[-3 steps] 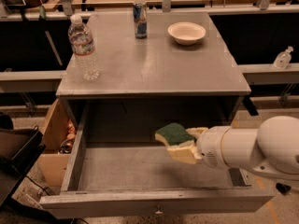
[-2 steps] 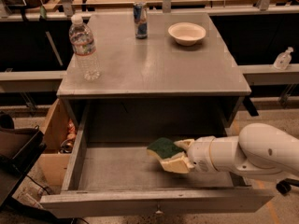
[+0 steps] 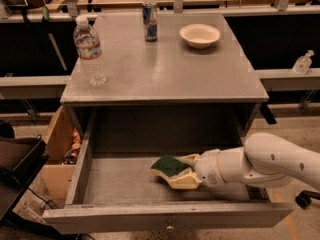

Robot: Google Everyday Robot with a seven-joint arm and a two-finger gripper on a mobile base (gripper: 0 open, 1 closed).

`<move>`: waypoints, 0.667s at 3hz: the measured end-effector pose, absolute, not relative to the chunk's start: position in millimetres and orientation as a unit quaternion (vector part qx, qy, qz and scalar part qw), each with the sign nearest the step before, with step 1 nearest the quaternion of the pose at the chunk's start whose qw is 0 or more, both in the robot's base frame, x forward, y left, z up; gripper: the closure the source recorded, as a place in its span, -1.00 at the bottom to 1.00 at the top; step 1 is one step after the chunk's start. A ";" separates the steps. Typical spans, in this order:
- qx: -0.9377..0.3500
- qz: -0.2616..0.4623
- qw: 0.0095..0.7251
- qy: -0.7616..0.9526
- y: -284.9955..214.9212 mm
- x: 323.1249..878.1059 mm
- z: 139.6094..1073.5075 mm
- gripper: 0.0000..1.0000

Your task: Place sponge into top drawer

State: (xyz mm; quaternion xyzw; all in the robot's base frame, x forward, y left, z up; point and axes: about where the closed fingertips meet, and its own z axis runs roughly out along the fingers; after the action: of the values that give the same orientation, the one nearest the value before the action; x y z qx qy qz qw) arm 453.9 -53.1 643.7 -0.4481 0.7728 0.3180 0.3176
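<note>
Sponge in my pincer (image 3: 178,172), fingers opening at its right end, green side up. Sponge points left from pincer, long axis along front edge of top drawer (image 3: 165,216), low over floor. Contact with floor: cannot tell. My judgement: finishing the release only remains.
</note>
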 end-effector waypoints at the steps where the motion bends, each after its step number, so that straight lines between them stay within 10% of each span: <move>1: -0.449 0.318 0.317 0.772 -51.7 453.6 643.9 0.15; 2: -0.451 0.319 0.317 0.771 -50.4 453.2 644.1 -0.31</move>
State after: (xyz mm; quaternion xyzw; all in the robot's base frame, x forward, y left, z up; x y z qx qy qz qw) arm 453.2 -50.4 644.1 -0.4505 0.7714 0.3189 0.3167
